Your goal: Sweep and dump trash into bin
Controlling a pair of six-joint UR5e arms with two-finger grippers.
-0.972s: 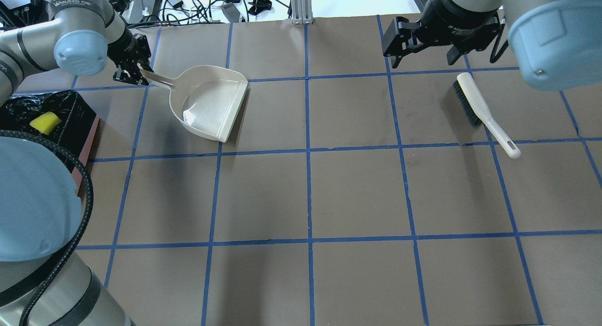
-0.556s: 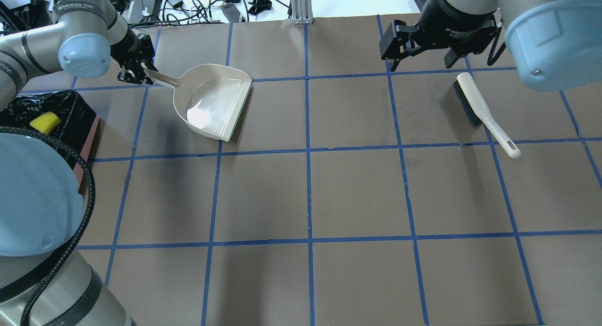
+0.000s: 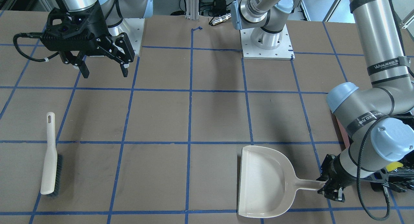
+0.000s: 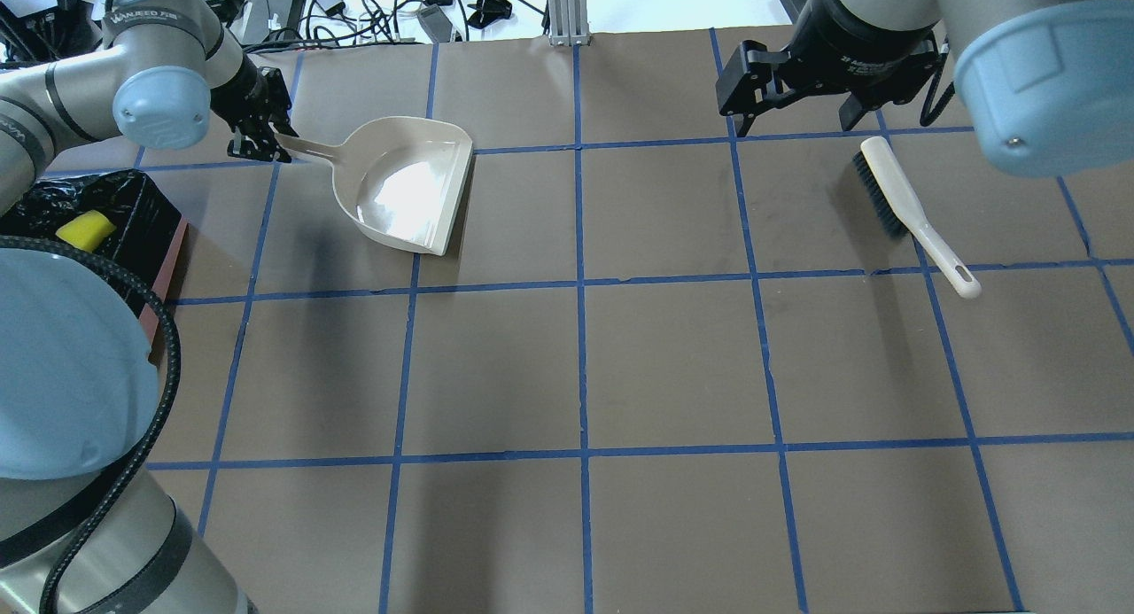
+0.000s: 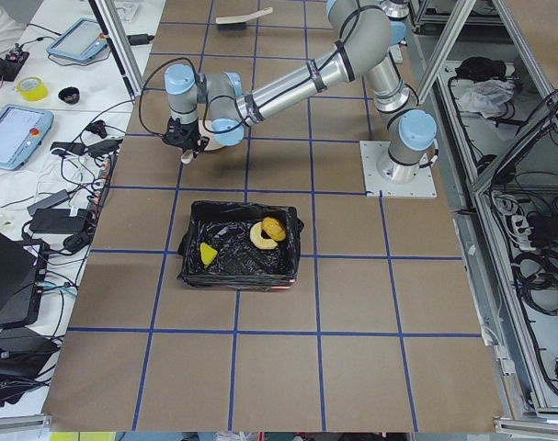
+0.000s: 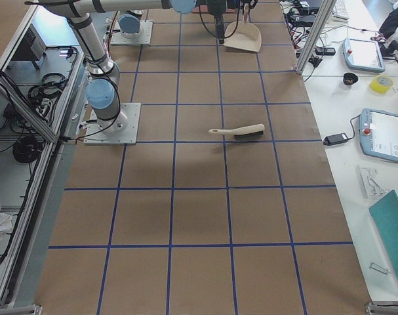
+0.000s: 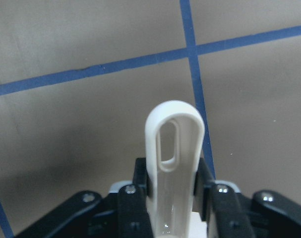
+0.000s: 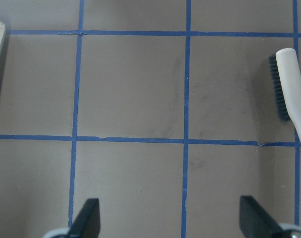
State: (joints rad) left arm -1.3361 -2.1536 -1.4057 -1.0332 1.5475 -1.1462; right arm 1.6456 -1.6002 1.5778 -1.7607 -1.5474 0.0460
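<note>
My left gripper (image 4: 263, 141) is shut on the handle of the beige dustpan (image 4: 409, 187), at the far left of the table. The pan is empty and lies low, mouth toward the table's middle. The left wrist view shows the jaws (image 7: 172, 191) clamped on the handle's loop (image 7: 174, 144). The bin (image 4: 133, 208), lined with black plastic, stands at the left edge. It holds the yellow sponge wedge (image 4: 84, 230), the croissant piece (image 5: 260, 237) and the potato-like lump (image 5: 276, 226). My right gripper (image 4: 797, 109) is open and empty above the far right.
A cream hand brush (image 4: 904, 198) with dark bristles lies on the table just below my right gripper; it also shows in the right wrist view (image 8: 289, 84). Blue tape lines grid the brown table. Cables and devices lie past the far edge.
My left gripper has kept the dustpan almost in place, and the pan has turned slightly. The right gripper has shifted slightly; the brush has not moved.
</note>
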